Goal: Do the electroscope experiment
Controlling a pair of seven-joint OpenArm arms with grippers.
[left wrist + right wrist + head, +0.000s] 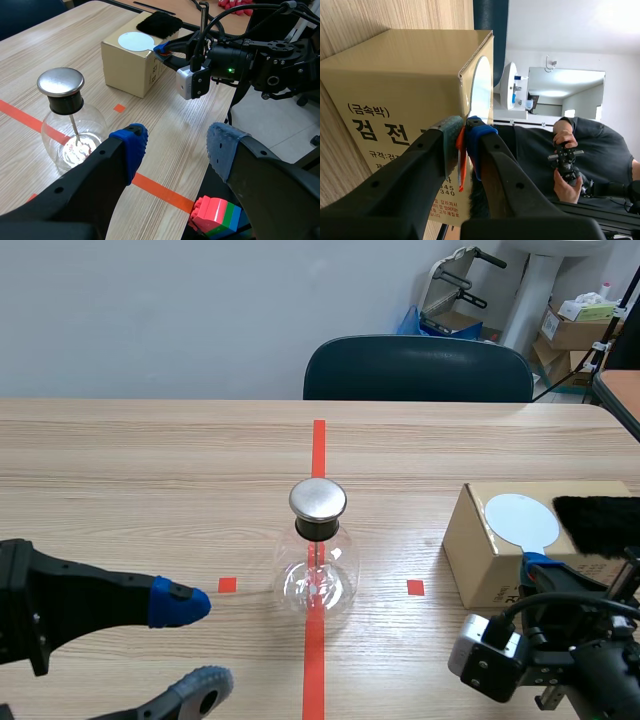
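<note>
Beyond wooden table (120, 460): dark chair (418, 368) at far edge. Far right corner: stacked cardboard boxes (572, 332). Below table edge: multicoloured toy blocks (217, 216). Off to side: person (600, 155) in dark top, handheld controller (565, 161) in hands.

Glass flask (317, 578) with steel cap (318, 499) stands upright mid-frame; white disc (520, 518) and black fur (600, 522) lie on the box (478, 558) at right.

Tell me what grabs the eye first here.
A glass electroscope flask with a metal cap stands mid-table on the orange-red tape line. To its right sits a cardboard box bearing a white disc and black fur; the right gripper pinches the disc's handle at the box's edge.
</note>
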